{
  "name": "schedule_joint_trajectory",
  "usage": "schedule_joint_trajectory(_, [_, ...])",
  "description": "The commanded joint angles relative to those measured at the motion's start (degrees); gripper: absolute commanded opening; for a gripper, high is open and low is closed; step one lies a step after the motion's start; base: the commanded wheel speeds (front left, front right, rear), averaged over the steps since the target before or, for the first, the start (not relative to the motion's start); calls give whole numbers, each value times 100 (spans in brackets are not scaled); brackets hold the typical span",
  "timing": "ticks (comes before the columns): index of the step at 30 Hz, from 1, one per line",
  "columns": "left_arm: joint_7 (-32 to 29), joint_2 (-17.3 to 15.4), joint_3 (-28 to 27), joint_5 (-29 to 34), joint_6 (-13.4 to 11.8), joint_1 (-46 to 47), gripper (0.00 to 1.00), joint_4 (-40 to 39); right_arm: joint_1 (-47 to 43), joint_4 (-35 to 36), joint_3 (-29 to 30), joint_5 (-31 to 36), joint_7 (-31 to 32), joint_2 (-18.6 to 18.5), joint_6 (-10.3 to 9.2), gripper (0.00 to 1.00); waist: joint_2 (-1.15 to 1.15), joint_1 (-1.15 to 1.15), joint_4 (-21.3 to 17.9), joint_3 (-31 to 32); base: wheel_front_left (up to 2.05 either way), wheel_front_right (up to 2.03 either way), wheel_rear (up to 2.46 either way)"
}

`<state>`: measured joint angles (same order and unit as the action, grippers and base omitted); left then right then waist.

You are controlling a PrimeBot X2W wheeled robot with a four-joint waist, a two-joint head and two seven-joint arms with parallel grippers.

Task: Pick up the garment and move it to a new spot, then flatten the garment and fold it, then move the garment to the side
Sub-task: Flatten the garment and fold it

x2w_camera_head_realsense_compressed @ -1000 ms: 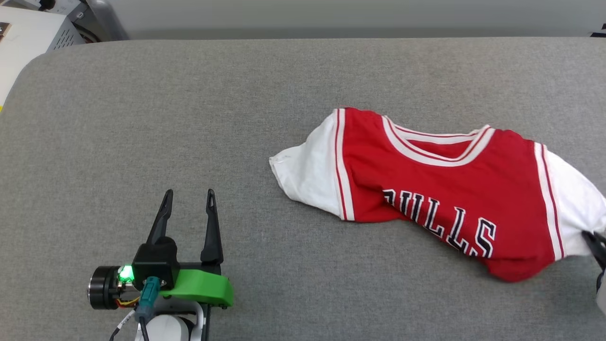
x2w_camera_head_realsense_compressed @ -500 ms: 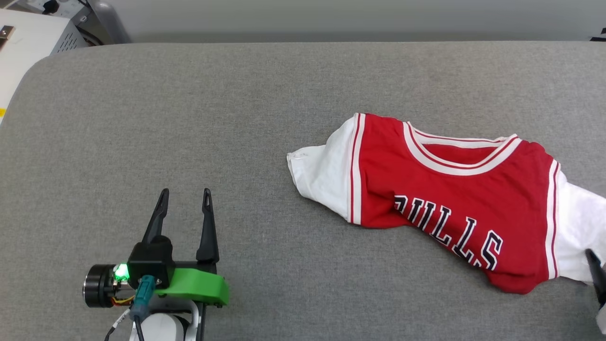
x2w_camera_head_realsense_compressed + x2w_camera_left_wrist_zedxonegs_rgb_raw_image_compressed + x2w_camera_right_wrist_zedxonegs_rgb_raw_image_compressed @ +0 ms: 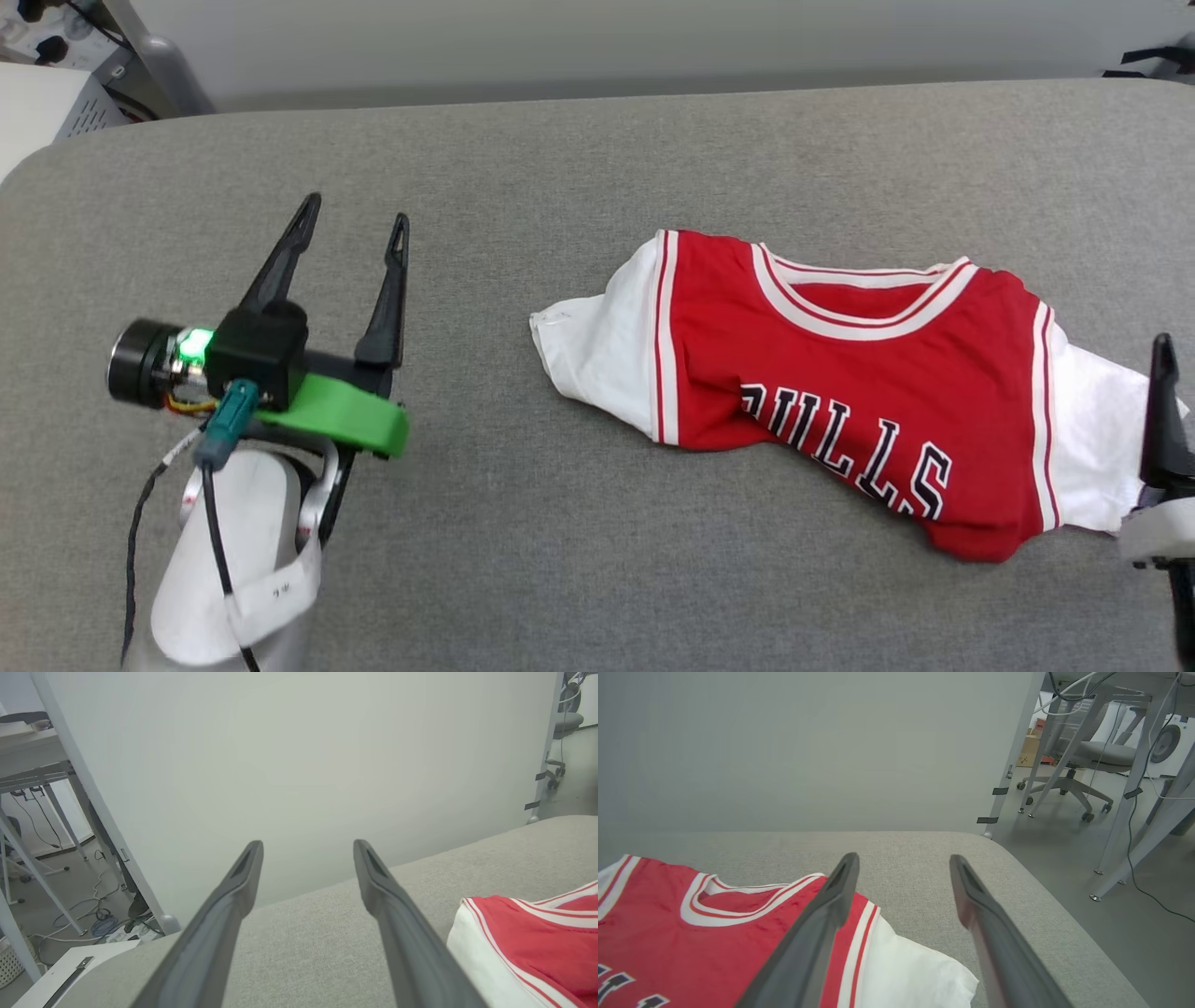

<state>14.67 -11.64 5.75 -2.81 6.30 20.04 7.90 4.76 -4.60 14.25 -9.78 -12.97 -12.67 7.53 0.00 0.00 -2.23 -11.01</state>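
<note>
Though rumpled, garment [image 3: 840, 373] (rightward) within table [image 3: 560, 140] edges

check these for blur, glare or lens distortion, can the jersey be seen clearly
Head view: soft even light, no glare; the garment is sharp, its lettering readable. Left wrist view: wide-angle stretch makes the left gripper loom large, soft-edged at the bottom; garment cropped at the lower right. Right wrist view: desk legs lean with the distortion; the right gripper partly hides the garment.

The left tool [image 3: 357, 209] sits at left, fingers pointing far, jaws apart, empty; the right tool [image 3: 903, 857], at right, likewise.
</note>
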Motion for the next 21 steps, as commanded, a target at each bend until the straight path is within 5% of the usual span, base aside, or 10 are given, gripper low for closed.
schedule_joint_trajectory(1, [-12, -102, 121, -113, 56, 309, 100, 158, -33, 177, -61, 111, -39, 124, -4, 100, 0, 0, -77, -58, 0, 0, 0])
schedule_joint_trajectory(7, [-1165, -692, 1423, -1236, 115, 1542, 100, 578, -161, 721, -417, 335, -15, 465, -4, 100, 0, 0, -247, -249, 0, 0, 0])
schedule_joint_trajectory(16, [-4290, -1555, 3259, -3971, 117, 3119, 100, 720, -53, 661, -694, 313, -37, 482, -4, 100, 0, 0, -477, -652, 0, 0, 0])
schedule_joint_trajectory(21, [-5345, -1882, 4227, -4538, 118, 3814, 100, 861, 155, 555, -838, 322, -85, 501, -4, 100, 0, 0, -626, -953, 0, 0, 0])
